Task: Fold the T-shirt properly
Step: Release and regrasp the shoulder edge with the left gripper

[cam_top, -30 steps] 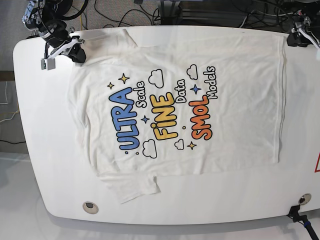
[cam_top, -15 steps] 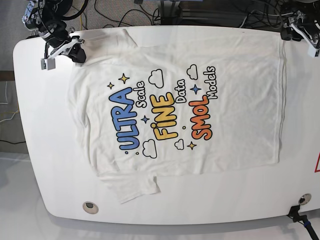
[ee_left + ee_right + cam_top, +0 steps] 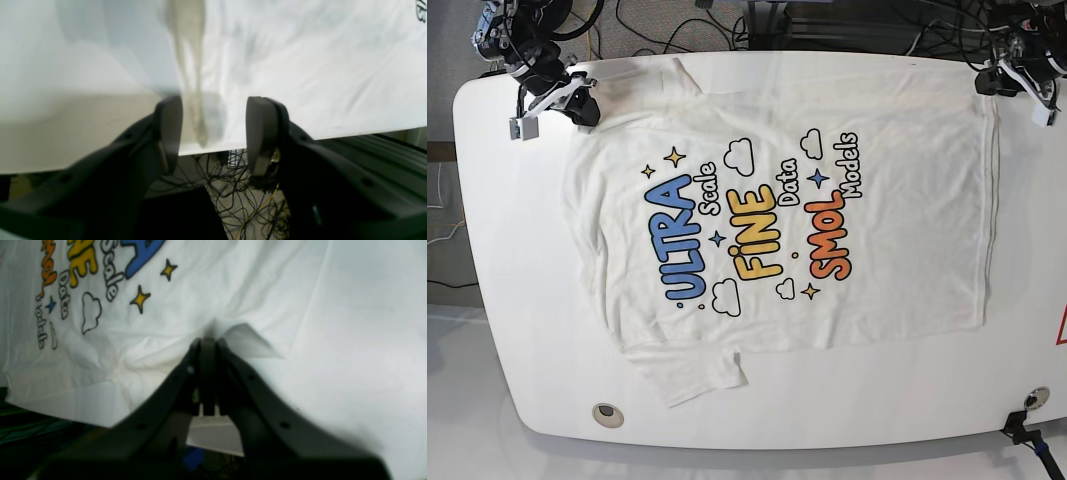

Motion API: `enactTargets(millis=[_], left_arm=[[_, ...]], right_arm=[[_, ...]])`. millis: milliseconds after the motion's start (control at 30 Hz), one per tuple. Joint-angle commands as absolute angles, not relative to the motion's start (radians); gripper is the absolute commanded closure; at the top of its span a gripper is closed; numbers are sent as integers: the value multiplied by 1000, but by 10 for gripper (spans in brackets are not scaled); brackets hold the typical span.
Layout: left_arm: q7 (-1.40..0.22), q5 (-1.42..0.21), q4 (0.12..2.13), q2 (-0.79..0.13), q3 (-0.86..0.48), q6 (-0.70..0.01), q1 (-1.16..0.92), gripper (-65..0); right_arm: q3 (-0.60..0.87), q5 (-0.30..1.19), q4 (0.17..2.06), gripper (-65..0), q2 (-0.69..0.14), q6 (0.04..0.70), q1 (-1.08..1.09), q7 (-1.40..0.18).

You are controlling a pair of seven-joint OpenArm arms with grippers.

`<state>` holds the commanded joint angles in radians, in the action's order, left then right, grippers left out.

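Note:
The T-shirt (image 3: 777, 215) lies flat and print-up on the white table (image 3: 512, 260), with "ULTRA", "FINE" and "SMOL" showing. My right gripper (image 3: 584, 104) is at the far left corner of the shirt. In the right wrist view it (image 3: 208, 341) is shut on a small pinched fold of the white cloth (image 3: 245, 341). My left gripper (image 3: 993, 82) is at the far right, over the hem corner. The left wrist view shows it (image 3: 213, 133) open, with the blurred hem edge (image 3: 195, 100) running between its fingers (image 3: 168, 133) at the table's edge.
Tangled cables (image 3: 233, 196) lie on the floor beyond the table's far edge. A round grommet (image 3: 608, 414) sits near the front left edge. A dark clamp (image 3: 1025, 428) is fixed at the front right corner.
My left gripper has shifted and turned at the far right corner, ending closer to the shirt's hem. The right gripper and the shirt have stayed put.

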<state>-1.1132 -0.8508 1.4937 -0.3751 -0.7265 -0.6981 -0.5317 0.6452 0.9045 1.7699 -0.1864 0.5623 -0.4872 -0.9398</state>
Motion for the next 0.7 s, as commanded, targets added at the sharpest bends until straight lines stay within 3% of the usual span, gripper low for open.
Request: enactTargets(millis=[567,700], left_arm=[[-1113,-855,1498,-375,-674,-698,-510,-280],[-1115,-855,1498,-375,-674,-698,-495,-160]], right_arm=[[645,905,1770,-1,-186,562,-487,-940],[645,905,1770,-1,-185,562,-487,-940]])
